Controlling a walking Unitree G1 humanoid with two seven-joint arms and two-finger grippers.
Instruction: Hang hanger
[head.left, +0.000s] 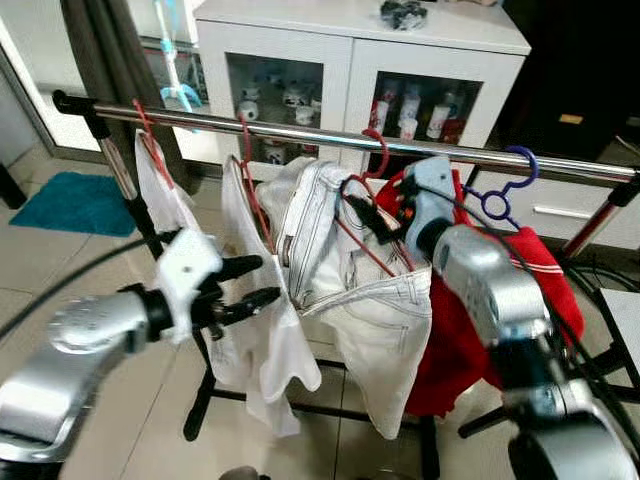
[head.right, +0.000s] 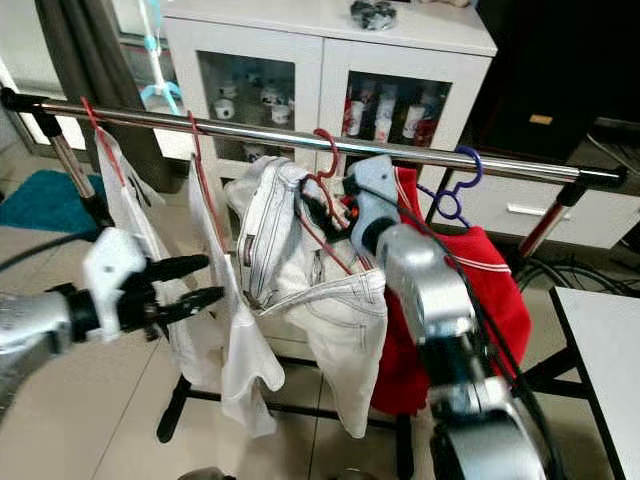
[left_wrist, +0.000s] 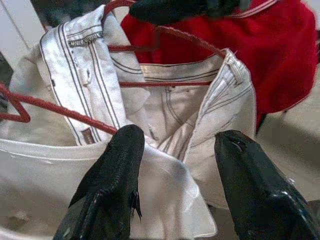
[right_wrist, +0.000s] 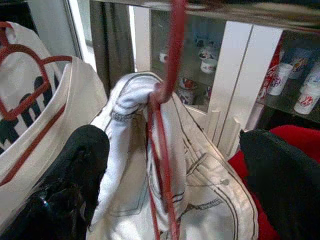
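A red hanger (head.left: 372, 185) carrying white jeans (head.left: 345, 290) has its hook over the silver rail (head.left: 300, 132) near the middle. My right gripper (head.left: 372, 218) is just below that hook and open; in the right wrist view the hanger's neck (right_wrist: 167, 125) stands between the fingers (right_wrist: 75, 165) without being pinched. My left gripper (head.left: 262, 281) is open at the left side of the jeans, against a white garment (head.left: 255, 340). In the left wrist view its fingers (left_wrist: 117, 170) point at the jeans' waistband (left_wrist: 165, 110).
On the rail a white T-shirt on a red hanger (head.left: 150, 135) hangs at the left, and a red garment (head.left: 470, 350) on a blue hanger (head.left: 505, 185) at the right. A white glass-door cabinet (head.left: 350, 70) stands behind. A teal mat (head.left: 70, 200) lies on the tiled floor.
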